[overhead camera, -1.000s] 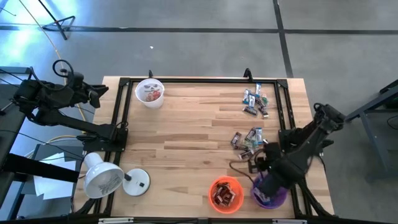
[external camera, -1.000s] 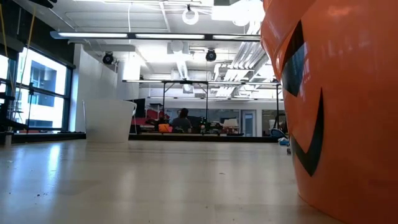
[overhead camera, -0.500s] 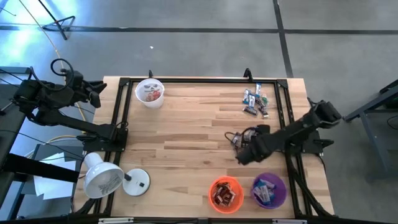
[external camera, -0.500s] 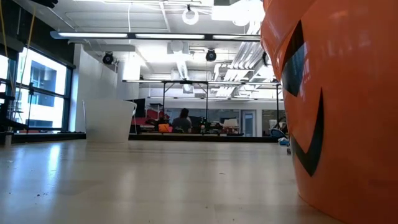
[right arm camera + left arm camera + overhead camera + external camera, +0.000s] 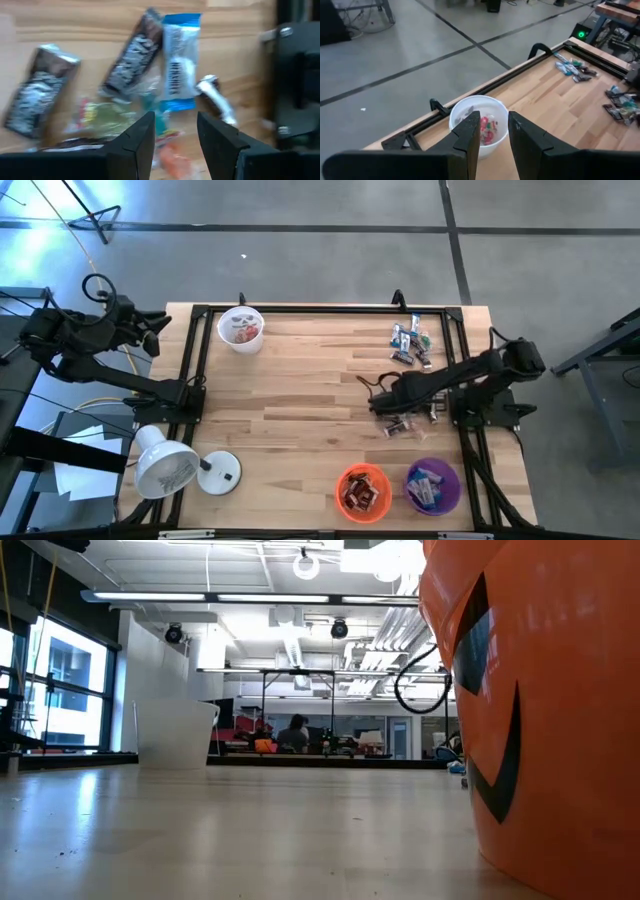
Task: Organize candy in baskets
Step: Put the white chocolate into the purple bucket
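Counting it up from above: three baskets are sitting on the table, one white basket (image 5: 241, 328), one orange basket (image 5: 362, 492) and one purple basket (image 5: 432, 486), plus one white lamp (image 5: 168, 465). Two arms are showing, so two grippers, the left gripper (image 5: 155, 332) and the right gripper (image 5: 383, 398). Loose candy is lying in two bunches, a far pile (image 5: 411, 345) and a nearer pile (image 5: 405, 420), but the bars are overlapping too much to be giving an exact number.

white dome-shaded lamp (image 5: 167, 467) with round base at wooden table's (image 5: 300, 390) near left corner; grey floor (image 5: 300, 250) beyond.
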Tool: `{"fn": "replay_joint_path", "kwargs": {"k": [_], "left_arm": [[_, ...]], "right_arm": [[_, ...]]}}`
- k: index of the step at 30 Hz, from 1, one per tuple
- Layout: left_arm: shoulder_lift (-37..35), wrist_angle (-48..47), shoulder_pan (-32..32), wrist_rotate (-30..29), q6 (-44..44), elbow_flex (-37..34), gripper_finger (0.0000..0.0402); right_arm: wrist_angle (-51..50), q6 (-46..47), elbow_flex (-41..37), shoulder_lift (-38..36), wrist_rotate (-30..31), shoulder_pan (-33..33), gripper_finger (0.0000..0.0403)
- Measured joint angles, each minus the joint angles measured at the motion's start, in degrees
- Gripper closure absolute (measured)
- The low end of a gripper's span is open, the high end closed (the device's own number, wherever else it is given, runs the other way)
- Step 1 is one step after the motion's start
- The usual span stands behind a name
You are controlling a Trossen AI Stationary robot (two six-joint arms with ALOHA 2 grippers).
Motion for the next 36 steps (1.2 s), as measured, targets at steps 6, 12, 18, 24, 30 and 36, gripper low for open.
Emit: {"fn": "replay_joint_path", "kwargs": {"k": [6, 12, 18, 24, 30, 36], "left_arm": [[-0.17, 0.03, -0.01, 0.44, -0.83, -0.02, 0.0313], [-0.17, 0.06, -0.02, 0.09, -1.79, -0.02, 0.0313], [-0.17, 0.04, -0.01, -0.56, -4.19, -0.02, 0.0313], [-0.17, 0.03, -0.02, -2.48, -5.78, -0.02, 0.0313], [-0.17, 0.03, -0.02, -4.67, -7.94, -0.02, 0.0313], [-0.15, 0.03, -0.01, -5.03, -10.45, -0.02, 0.0313]], "right_arm": [[-2.98, -8.36, -0.72, -0.02, -1.28, -3.32, 0.0260], [-0.07, -16.19, -3.38, -0.07, -2.45, -7.93, 0.0260], [8.64, -21.53, -8.37, -2.00, -7.05, -12.19, 0.0260], [11.98, -21.20, -14.49, -8.96, -6.96, -13.97, 0.0260], [21.23, -19.43, -21.70, -15.96, -7.29, -16.11, 0.0260], [32.26, -18.42, -28.79, -18.07, -7.91, -18.66, 0.0260]]}}
